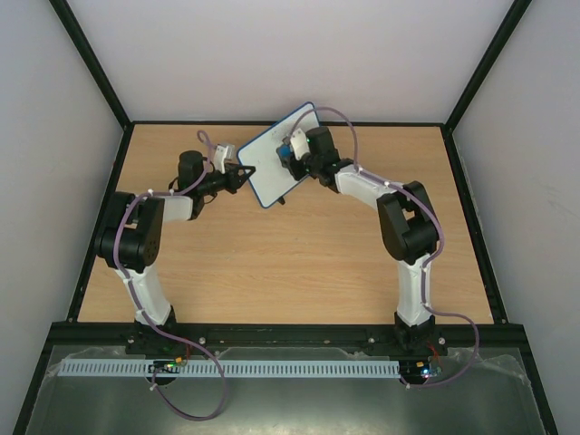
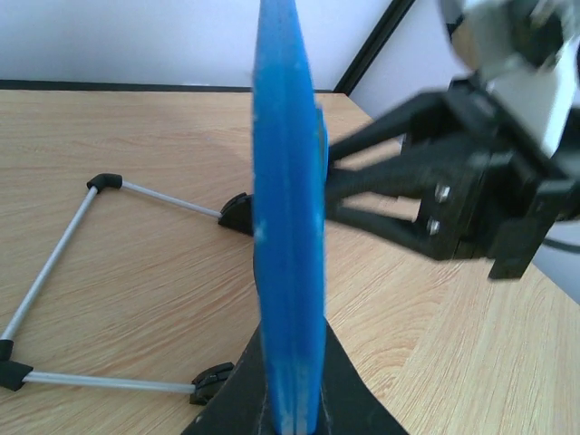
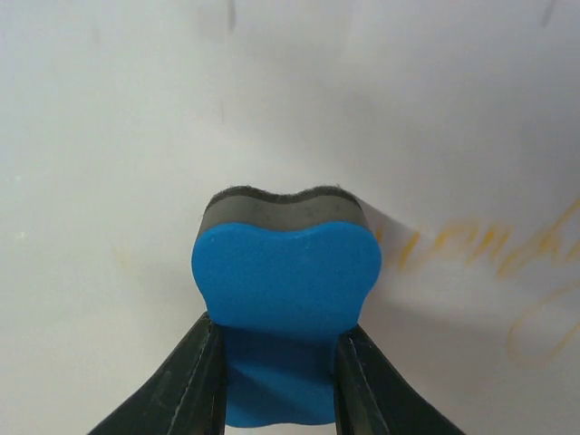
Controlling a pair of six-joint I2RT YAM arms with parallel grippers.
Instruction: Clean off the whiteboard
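The whiteboard point(image 1: 269, 163), white with a thin blue frame, is held up off the table and tilted. My left gripper point(image 1: 243, 169) is shut on its left edge. In the left wrist view that blue edge point(image 2: 288, 227) rises straight out of the closed gripper point(image 2: 290, 403). My right gripper point(image 1: 292, 156) is shut on a blue eraser block point(image 3: 285, 272), and the block's dark felt face is pressed against the whiteboard point(image 3: 136, 136). Faint orange scribbles point(image 3: 480, 245) remain just right of the eraser. From the left wrist, the right gripper point(image 2: 362, 195) reaches the board's far side.
A thin metal rod frame with black corner pieces point(image 2: 54, 263) is joined to the back of the board as its stand. Black rails and pale walls point(image 1: 54, 136) enclose the table on three sides.
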